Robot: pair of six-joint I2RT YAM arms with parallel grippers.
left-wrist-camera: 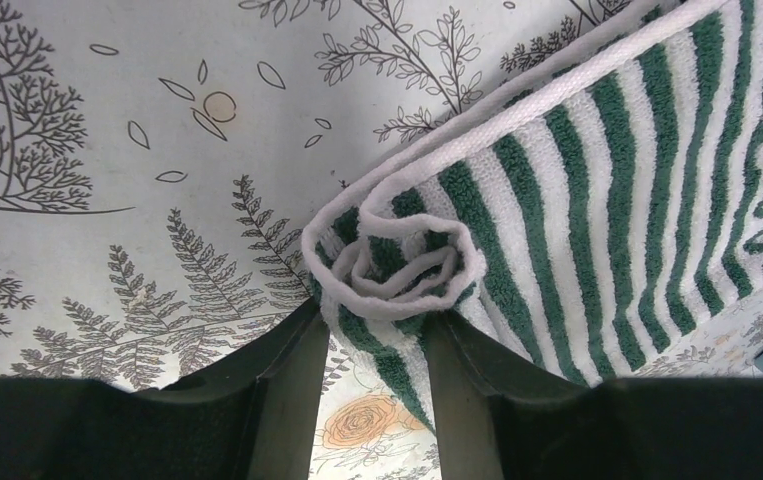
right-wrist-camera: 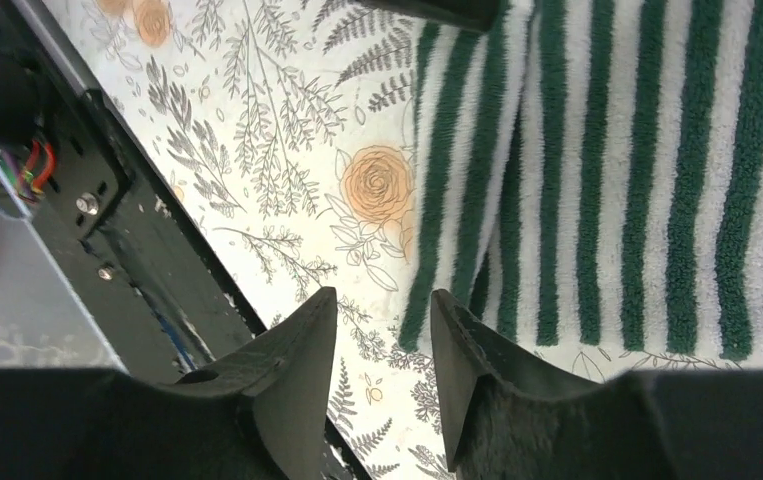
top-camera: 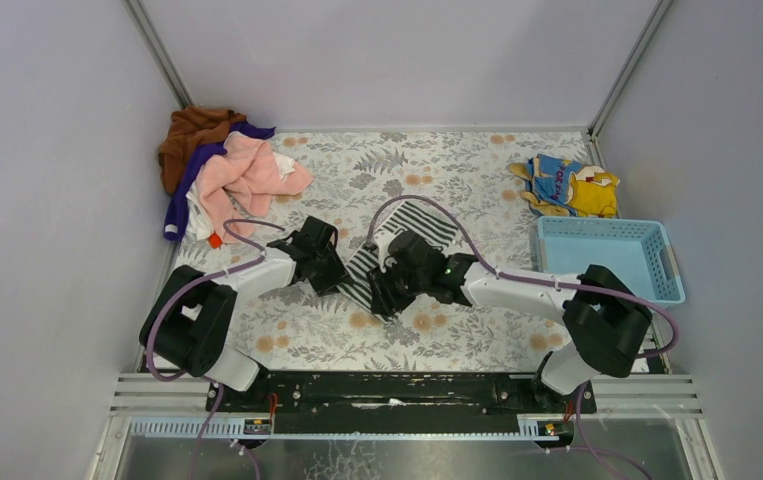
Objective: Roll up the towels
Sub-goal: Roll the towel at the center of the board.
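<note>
A green-and-white striped towel (top-camera: 422, 222) lies mid-table, and its near end is only loosely rolled over. My left gripper (top-camera: 335, 272) is at the roll's left end. In the left wrist view, the left gripper (left-wrist-camera: 375, 318) pinches the roll's lower layers, and the towel touches both fingertips. My right gripper (top-camera: 385, 292) is at the towel's near right side. In the right wrist view, the right gripper (right-wrist-camera: 382, 300) is open over bare tablecloth just beside the towel (right-wrist-camera: 637, 180), with nothing between its fingers.
A heap of pink, brown and purple towels (top-camera: 227, 175) lies at the back left. A blue-and-yellow cloth (top-camera: 569, 185) sits at the back right, behind a light blue basket (top-camera: 602, 222). The black base rail (right-wrist-camera: 107, 230) runs close to the right gripper.
</note>
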